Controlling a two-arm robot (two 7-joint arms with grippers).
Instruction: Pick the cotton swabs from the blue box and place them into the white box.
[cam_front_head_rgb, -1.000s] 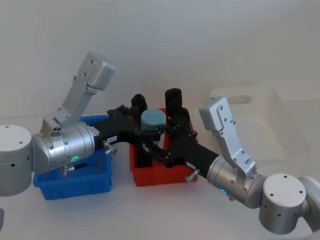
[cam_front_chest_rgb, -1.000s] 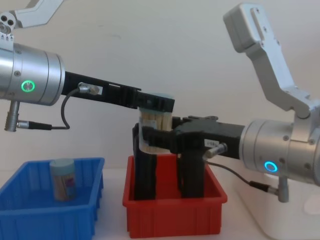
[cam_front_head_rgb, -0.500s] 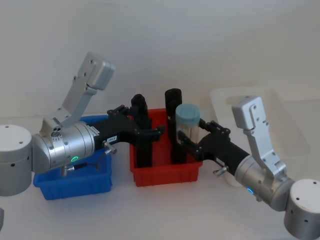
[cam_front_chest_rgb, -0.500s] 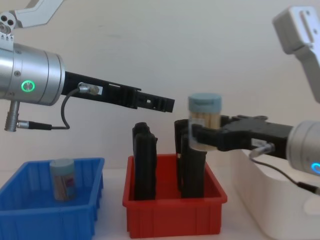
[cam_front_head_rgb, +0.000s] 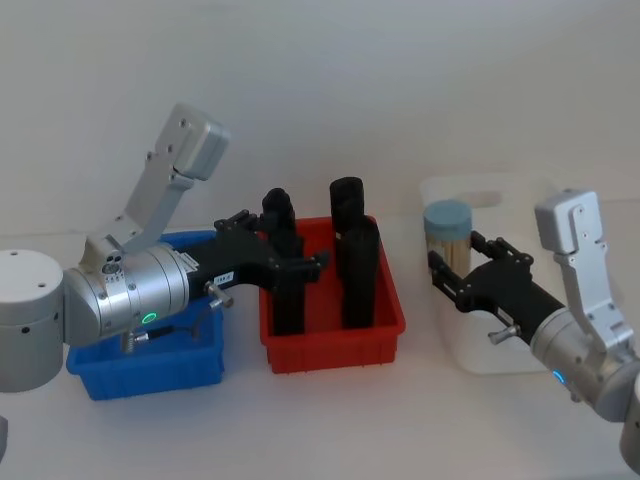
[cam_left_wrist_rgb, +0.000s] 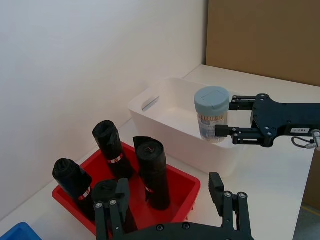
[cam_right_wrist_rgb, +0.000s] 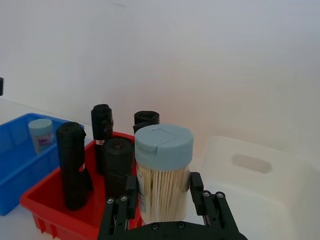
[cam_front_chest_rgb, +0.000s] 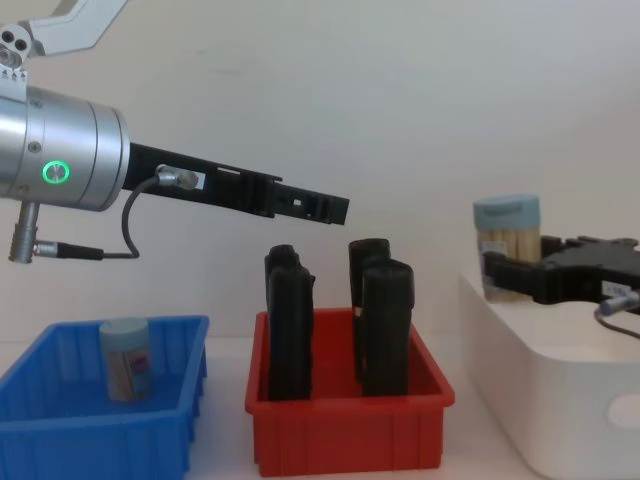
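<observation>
My right gripper (cam_front_head_rgb: 450, 272) is shut on a tub of cotton swabs (cam_front_head_rgb: 447, 232) with a pale blue lid, held upright above the left rim of the white box (cam_front_head_rgb: 560, 225). The chest view shows that tub (cam_front_chest_rgb: 507, 238) just above the white box's (cam_front_chest_rgb: 560, 380) left edge. A second tub of cotton swabs (cam_front_chest_rgb: 126, 358) stands in the blue box (cam_front_chest_rgb: 60, 425). My left gripper (cam_front_head_rgb: 290, 262) hovers open over the red bin, with nothing between its fingers (cam_left_wrist_rgb: 112, 210).
A red bin (cam_front_head_rgb: 330, 352) stands between the blue box and the white box and holds several tall black upright rolls (cam_front_head_rgb: 358, 272). My left gripper (cam_front_chest_rgb: 320, 208) stretches above their tops. A plain wall stands close behind the table.
My right gripper has carried the swab tub rightward, from over the red bin to the white box's left rim. The left arm has stayed in place.
</observation>
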